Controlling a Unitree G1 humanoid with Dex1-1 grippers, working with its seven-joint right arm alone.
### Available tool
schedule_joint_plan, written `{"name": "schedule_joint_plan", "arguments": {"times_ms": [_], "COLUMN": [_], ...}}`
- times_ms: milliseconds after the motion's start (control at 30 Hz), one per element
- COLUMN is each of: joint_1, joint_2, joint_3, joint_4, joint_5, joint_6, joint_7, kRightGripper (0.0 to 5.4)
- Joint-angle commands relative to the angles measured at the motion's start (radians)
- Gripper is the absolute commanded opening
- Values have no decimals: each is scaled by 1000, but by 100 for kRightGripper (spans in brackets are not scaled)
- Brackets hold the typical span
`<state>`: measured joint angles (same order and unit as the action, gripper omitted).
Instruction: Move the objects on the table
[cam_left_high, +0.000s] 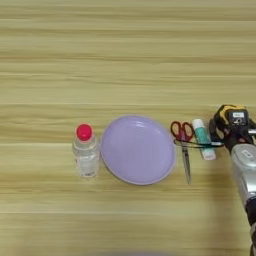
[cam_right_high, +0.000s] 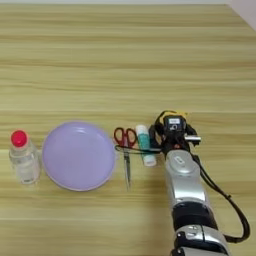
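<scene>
Gripper (cam_right_high: 172, 134) down over tape measure (cam_right_high: 173, 120) at right end of row; fingers hidden, grasp impossible to tell. Strap (cam_right_high: 131, 149) lying across scissors (cam_right_high: 126, 150) and glue stick (cam_right_high: 145, 145). Plate (cam_right_high: 78, 155) bare, bottle (cam_right_high: 22, 156) at left. Apparently nothing moved yet.

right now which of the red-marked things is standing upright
The small clear bottle with red cap stands upright left of the lilac plate; the red-handled scissors lie flat.
</scene>
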<state>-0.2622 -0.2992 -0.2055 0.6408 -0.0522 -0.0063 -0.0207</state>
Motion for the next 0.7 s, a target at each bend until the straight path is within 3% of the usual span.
{"name": "schedule_joint_plan", "arguments": {"times_ms": [33,700], "joint_1": [-90,-135], "joint_2": [-52,-81], "joint_3": [6,20], "joint_4": [-6,137], "joint_5": [-13,-13], "joint_6": [-10,-16], "joint_7": [-7,-3], "kRightGripper": [432,432]}}
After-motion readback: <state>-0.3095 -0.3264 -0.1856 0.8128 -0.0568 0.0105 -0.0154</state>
